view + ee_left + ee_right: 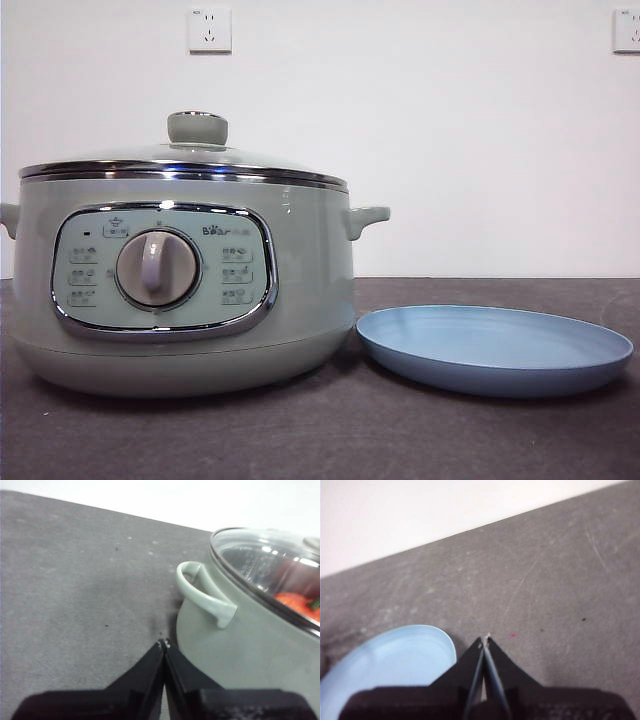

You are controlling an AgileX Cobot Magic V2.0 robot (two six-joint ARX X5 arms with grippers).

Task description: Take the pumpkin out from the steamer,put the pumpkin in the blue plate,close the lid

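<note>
Steamer (185, 290) stands on the dark grey table (320, 440), control panel and dial facing the front view. Lid (190, 160) sits closed on the steamer, chrome rim seated all round, knob upright at centre. Pumpkin (295, 602) lies inside the steamer; the left wrist view shows its orange flesh and a bit of green stem through the glass. Blue plate (495, 350) rests flat on the table just beside the steamer's base, carrying nothing. Left gripper (164, 644) hangs over bare table close beside the steamer's side handle (202, 592), jaws pressed together tip to tip, holding nothing. Right gripper (485, 640) hangs over the table near the plate's rim, jaws likewise closed and empty. Neither arm appears in the front view.
</note>
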